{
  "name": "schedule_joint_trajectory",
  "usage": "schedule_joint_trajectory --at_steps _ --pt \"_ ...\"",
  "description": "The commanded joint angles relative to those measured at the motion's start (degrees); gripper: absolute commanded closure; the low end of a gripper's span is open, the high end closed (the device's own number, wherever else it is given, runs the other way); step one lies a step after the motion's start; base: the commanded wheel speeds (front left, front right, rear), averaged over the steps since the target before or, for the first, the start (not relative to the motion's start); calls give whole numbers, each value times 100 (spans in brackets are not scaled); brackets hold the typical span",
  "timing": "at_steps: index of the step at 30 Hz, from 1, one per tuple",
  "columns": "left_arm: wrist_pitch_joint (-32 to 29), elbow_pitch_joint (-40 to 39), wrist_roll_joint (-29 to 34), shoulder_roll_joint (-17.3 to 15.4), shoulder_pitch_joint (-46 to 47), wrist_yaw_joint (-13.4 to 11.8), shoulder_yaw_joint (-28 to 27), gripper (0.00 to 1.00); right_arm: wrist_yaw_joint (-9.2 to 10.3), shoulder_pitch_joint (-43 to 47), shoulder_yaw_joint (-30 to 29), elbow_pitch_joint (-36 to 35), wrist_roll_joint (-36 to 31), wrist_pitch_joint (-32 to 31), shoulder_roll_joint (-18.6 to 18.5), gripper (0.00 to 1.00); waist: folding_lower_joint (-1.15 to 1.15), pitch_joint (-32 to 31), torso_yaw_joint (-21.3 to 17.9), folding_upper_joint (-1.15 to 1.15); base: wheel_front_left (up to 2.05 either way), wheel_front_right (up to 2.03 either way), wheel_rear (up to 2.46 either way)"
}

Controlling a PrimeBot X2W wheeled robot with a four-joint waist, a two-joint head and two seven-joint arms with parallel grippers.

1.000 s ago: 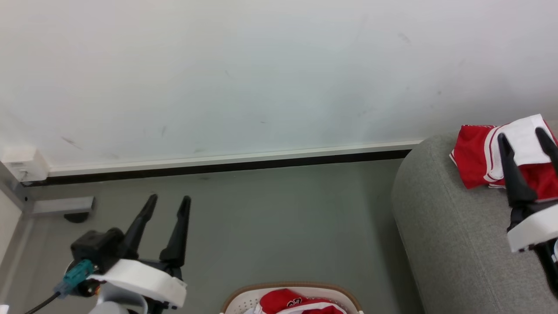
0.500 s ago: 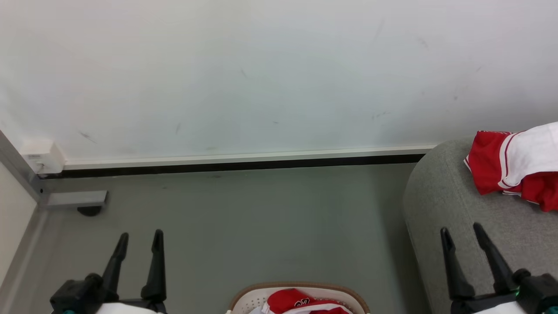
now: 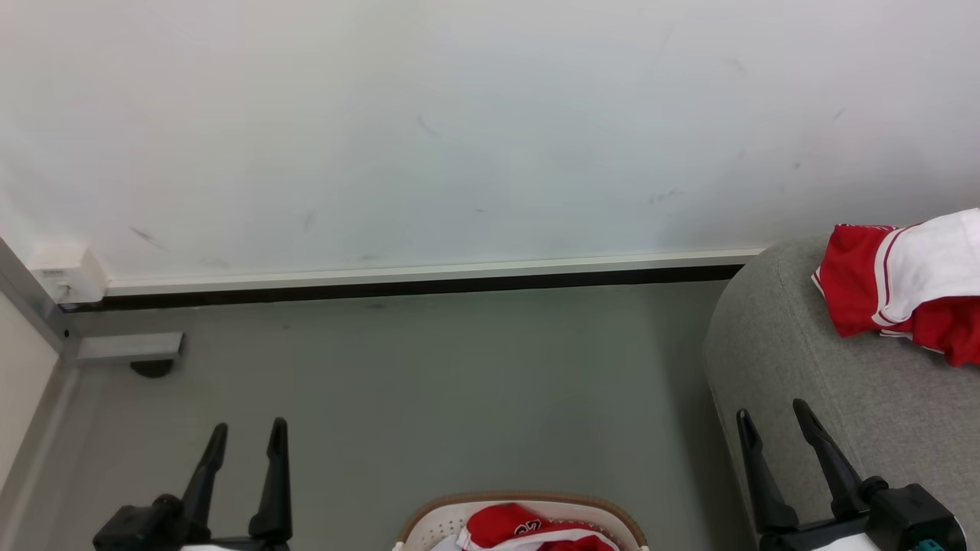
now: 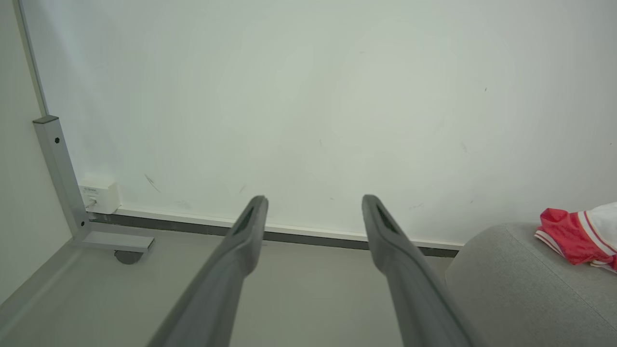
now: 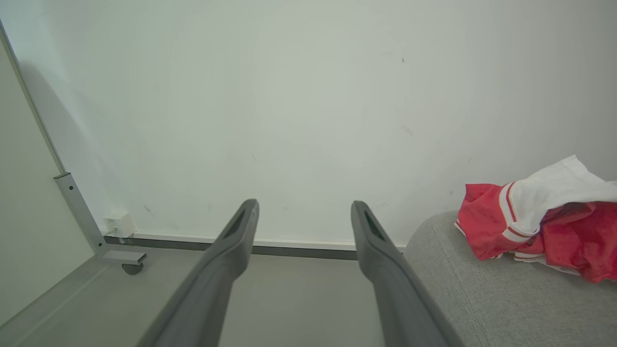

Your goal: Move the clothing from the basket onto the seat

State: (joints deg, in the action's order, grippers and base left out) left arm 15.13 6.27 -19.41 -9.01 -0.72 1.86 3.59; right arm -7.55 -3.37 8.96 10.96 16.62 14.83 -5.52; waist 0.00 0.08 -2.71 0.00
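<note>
— Which way does the red-and-white garment (image 3: 903,287) lie?
— Crumpled, its long side running left to right along the far edge of the grey seat (image 3: 804,367), near the left corner. A white panel with striped trim is on top.
— And from the right tool (image 3: 770,409)?
— Beyond it and to its right, well apart. That tool and the left tool (image 3: 249,425) both stand wide open, holding nothing.
— The rest?
— More red clothing (image 3: 501,524), logo showing, sits in the basket (image 3: 521,497) on the floor (image 3: 421,383), between the two.
</note>
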Motion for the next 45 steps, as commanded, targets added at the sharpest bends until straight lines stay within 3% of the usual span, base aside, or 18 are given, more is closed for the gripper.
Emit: schedule_joint_trajectory --at_steps 1,11,26,39,45 --pt "2 30 87 53 40 68 -79 0 13 -47 0 20 -59 29 4 0 0 6 -2 0 0 0 0" --pt "2 158 377 297 66 325 -343 0 13 -68 16 -23 -55 34 84 0 0 25 -56 0 0 0 0" --pt "3 231 633 427 207 493 -368 0 13 -252 -58 -121 -46 34 61 0 0 224 -300 0 0 0 0" --pt "2 638 688 262 1059 564 526 0 13 -927 -231 -451 -182 34 115 0 0 1221 -678 0 0 0 0" --pt "2 979 651 -13 1558 556 1362 0 13 -1243 -386 -642 -263 34 169 0 0 1782 -846 0 0 0 0"
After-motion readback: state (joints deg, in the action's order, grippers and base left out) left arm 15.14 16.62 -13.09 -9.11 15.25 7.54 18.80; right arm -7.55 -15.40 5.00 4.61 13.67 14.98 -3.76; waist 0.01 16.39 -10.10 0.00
